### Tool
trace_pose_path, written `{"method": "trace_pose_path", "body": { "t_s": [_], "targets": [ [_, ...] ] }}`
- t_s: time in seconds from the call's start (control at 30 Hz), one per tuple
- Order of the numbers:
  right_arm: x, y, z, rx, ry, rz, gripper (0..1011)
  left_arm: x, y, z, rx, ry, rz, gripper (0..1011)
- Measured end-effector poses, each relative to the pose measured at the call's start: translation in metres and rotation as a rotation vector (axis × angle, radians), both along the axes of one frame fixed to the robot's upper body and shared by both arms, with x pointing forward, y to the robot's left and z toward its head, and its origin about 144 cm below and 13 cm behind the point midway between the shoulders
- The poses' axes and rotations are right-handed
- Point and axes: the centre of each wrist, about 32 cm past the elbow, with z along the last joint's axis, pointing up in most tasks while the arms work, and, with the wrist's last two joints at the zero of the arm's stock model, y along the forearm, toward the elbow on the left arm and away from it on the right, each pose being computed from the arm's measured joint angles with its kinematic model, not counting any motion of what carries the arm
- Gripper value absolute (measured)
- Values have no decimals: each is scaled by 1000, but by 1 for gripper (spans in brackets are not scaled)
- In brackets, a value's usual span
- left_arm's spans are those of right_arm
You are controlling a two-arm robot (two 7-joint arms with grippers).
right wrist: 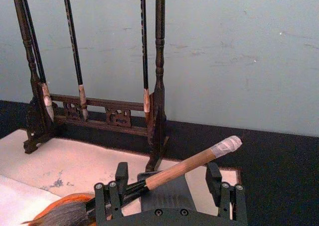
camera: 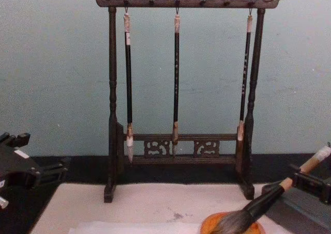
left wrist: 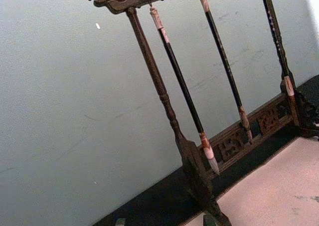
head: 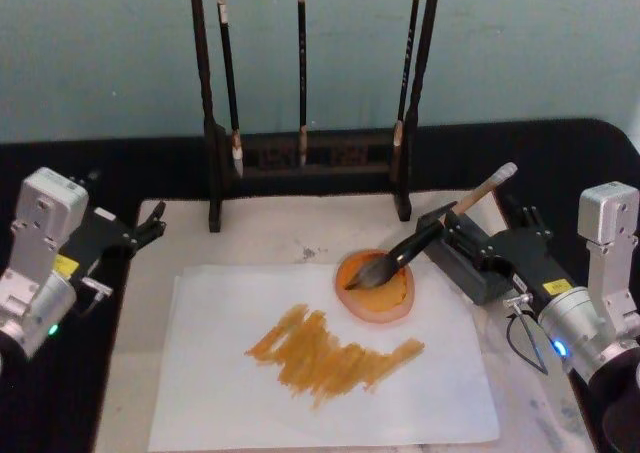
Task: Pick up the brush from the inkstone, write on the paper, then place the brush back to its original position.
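The brush (head: 440, 225) lies tilted, its bushy bristles resting on the orange inkstone (head: 395, 298) and its tan handle rising to the right. My right gripper (head: 480, 228) is open around the handle; the handle (right wrist: 182, 168) crosses between the spread fingers (right wrist: 107, 196) without being pinched. From the chest, the brush (camera: 269, 198) leans against that gripper (camera: 310, 185). The white paper (head: 400, 393) carries orange-brown strokes (head: 330, 353). My left gripper (head: 152, 223) is parked open at the mat's left edge.
A dark wooden rack (head: 300, 158) with three thin black-handled brushes (camera: 176, 79) stands at the back of the cream mat (head: 270, 233). Black tablecloth surrounds the mat. A teal wall rises behind the rack.
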Motion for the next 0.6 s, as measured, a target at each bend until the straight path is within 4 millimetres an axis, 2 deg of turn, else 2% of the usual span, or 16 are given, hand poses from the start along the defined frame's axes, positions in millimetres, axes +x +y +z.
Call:
{"method": "trace_pose_path", "body": {
  "t_s": [0.6],
  "targets": [
    [0,0,0,1,0,0,1000,0,0,0,0,0,0,1010]
  ]
}}
